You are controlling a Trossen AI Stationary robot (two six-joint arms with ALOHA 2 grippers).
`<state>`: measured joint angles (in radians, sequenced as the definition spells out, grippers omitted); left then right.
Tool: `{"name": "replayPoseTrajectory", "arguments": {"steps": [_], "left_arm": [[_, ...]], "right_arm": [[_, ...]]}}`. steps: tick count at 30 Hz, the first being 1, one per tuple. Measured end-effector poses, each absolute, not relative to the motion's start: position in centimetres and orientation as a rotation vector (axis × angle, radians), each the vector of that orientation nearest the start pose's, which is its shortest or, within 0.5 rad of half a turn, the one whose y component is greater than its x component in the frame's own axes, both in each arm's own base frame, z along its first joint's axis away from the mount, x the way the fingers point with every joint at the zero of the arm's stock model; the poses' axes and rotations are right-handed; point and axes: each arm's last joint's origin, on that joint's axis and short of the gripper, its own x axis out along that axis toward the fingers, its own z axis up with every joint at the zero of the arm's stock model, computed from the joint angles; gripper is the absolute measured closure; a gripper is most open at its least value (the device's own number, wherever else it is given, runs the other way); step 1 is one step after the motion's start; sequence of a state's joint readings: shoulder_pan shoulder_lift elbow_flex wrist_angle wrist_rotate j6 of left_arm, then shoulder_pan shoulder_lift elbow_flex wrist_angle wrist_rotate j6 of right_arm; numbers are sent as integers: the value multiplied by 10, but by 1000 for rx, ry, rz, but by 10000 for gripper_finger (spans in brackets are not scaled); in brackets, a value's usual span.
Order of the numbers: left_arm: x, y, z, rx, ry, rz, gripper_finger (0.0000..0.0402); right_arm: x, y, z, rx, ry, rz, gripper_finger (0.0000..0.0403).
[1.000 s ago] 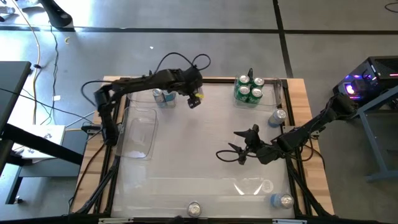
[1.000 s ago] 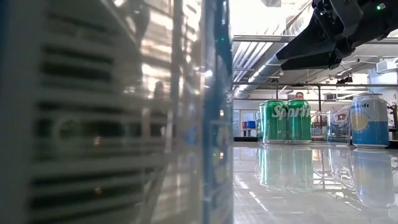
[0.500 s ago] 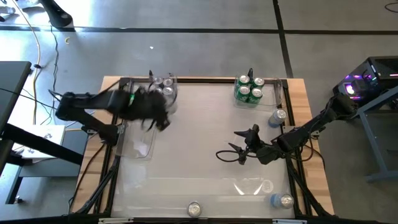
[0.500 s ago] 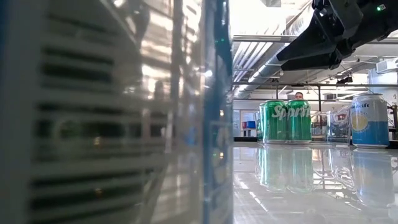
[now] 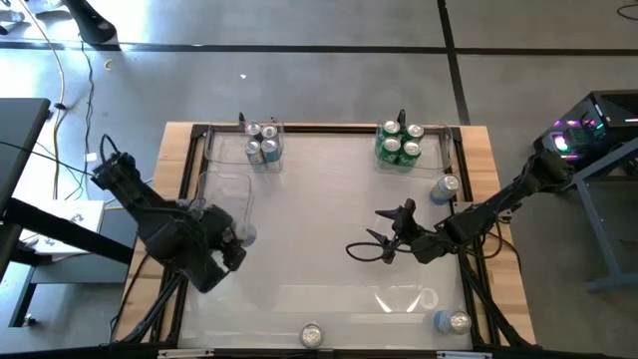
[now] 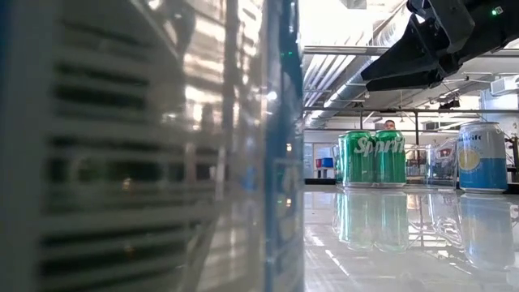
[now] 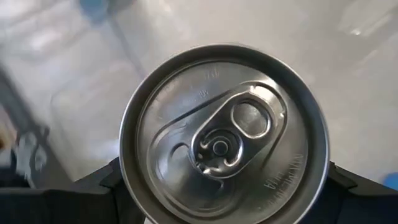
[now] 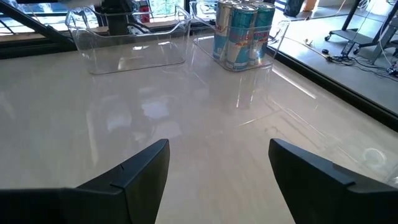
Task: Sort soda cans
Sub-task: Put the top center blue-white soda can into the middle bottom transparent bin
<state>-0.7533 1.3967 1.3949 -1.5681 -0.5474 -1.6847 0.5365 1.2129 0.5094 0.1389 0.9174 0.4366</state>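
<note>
Left gripper (image 5: 227, 246) hangs near 8 o'clock of the table (image 5: 329, 209), clamped wide on a silver-topped can (image 7: 224, 137). In the wrist view, dark fingers (image 7: 93, 193) flank the can on both sides. Held upright, long axis vertical, pull-tab facing the camera; body colour hidden from here.

Key relation: clear tray (image 5: 239, 189) lies just toward 12 o'clock of the left gripper, touching or overlapping its near end as seen from above, so probably only a short carry or a straight lowering remains. Cannot tell whether the can already stands over the tray floor. Left arm far nearer to this tray than the right.

Right gripper (image 5: 377, 246) waits just right of the table's centre, spread wide, nothing between its fingers (image 8: 140, 171).

Grey-blue cans (image 5: 261, 142) stand grouped at 11 o'clock, green cans (image 5: 399, 145) at 1 o'clock; loose cans wait at 2 (image 5: 446, 186), 5 (image 5: 456, 322) and 6 o'clock (image 5: 312, 335).

Against a second ago: left arm swung from the 11 o'clock group down to 8 o'clock; right arm unmoved.
</note>
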Motion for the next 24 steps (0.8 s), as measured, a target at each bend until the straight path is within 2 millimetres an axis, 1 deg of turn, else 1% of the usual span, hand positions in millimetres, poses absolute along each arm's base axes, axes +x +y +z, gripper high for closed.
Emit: {"name": "replayPoseTrajectory", "arguments": {"steps": [4, 11, 15, 19, 24], "left_arm": [[152, -130, 305, -556, 1012, 884, 119], [118, -96, 282, -636, 1000, 975, 119], [99, -82, 264, -693, 1091, 1021, 119], [92, -79, 250, -698, 1213, 1004, 119], [90, -80, 247, -682, 1277, 994, 119]], "right_arm": [[205, 95, 192, 38, 334, -449, 132], [205, 95, 192, 39, 334, -449, 132], [205, 95, 192, 42, 333, -450, 132], [205, 95, 192, 48, 332, -451, 132], [205, 95, 192, 48, 331, -451, 132]]}}
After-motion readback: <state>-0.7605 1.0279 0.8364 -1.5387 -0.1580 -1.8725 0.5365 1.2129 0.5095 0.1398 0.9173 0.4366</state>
